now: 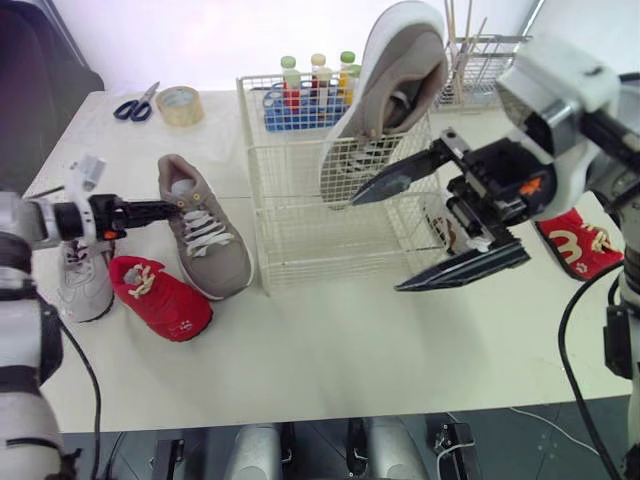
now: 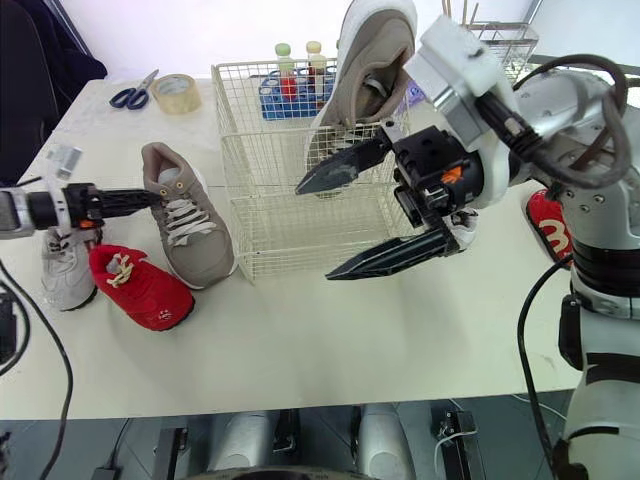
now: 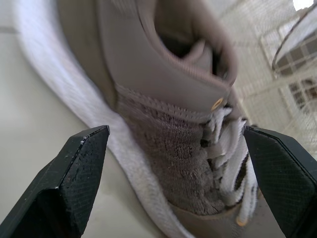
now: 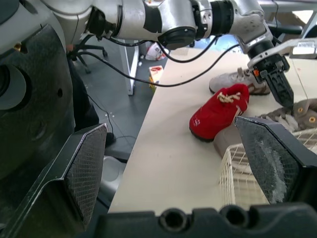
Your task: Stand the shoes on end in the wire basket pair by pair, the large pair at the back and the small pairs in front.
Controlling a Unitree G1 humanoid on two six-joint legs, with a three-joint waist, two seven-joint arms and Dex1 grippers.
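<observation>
A large taupe shoe (image 1: 385, 95) stands on end at the back right of the wire basket (image 1: 300, 245). Its mate (image 1: 205, 235) lies on the table left of the basket. My left gripper (image 1: 165, 210) is open at this shoe's top eyelets, and the side of the collar sits between the spread fingers without touching them. A small red shoe (image 1: 160, 297) and a small grey shoe (image 1: 85, 280) lie beside it. My right gripper (image 1: 378, 244) hangs open and holds nothing in front of the basket. Another small red shoe (image 1: 575, 245) lies at the right.
Behind the basket stands a blue rack of bottles (image 1: 305, 100). Scissors (image 1: 135, 103) and a tape roll (image 1: 180, 105) lie at the back left. A second wire rack (image 1: 480, 65) stands at the back right. A pale small shoe (image 1: 445, 232) is half hidden behind my right gripper.
</observation>
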